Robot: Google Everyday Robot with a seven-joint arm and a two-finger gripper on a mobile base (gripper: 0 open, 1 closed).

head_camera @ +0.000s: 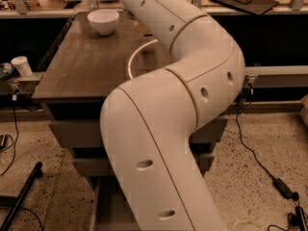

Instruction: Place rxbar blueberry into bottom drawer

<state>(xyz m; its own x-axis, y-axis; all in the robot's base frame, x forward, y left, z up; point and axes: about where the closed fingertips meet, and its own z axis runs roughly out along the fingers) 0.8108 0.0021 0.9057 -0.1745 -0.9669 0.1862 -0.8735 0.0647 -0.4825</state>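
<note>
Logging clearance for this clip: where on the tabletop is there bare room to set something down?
The tabletop is bare from the white bowl forward to its front edge, left of the arm. The right side is crowded: the arm covers it. The pincer is hidden behind the arm.

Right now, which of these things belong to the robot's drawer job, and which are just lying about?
Job: bottom drawer, pulled out below the table; robot arm. The end effector and rxbar blueberry are out of sight past the arm.
Lying about: white bowl; paper cup; floor cables.
</note>
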